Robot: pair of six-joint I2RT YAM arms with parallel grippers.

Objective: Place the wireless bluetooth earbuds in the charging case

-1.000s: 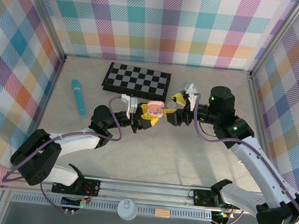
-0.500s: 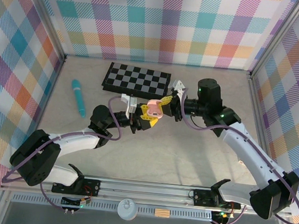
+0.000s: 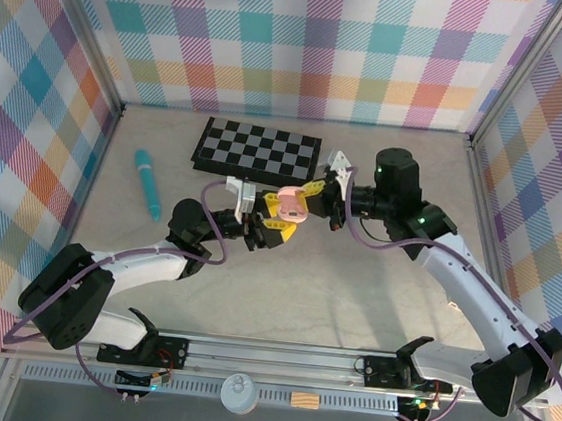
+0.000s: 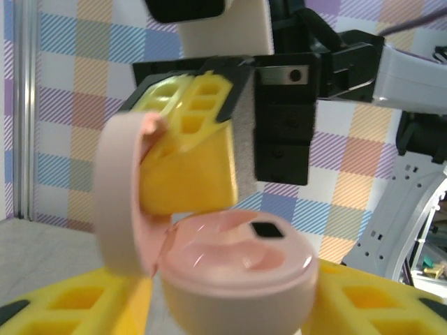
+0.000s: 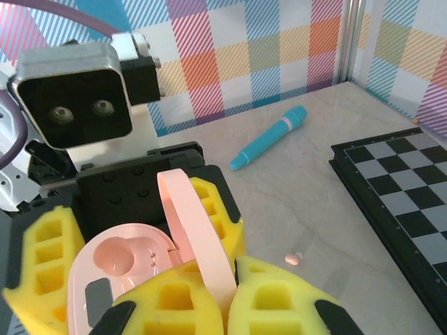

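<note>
On the table beyond my right claw, toward the chessboard, lies what looks like a pink earbud. That claw is clenched on the lid of the charging case. I cannot tell my left claw's grip.

The pink charging case is smooth, glossy plastic. The teal pen is also smooth plastic. The table looks like matt, pale stone.

A robotics lab test cell: plaid fabric walls on aluminium framing enclose a pale counter fronted by a mounting rail.
</note>
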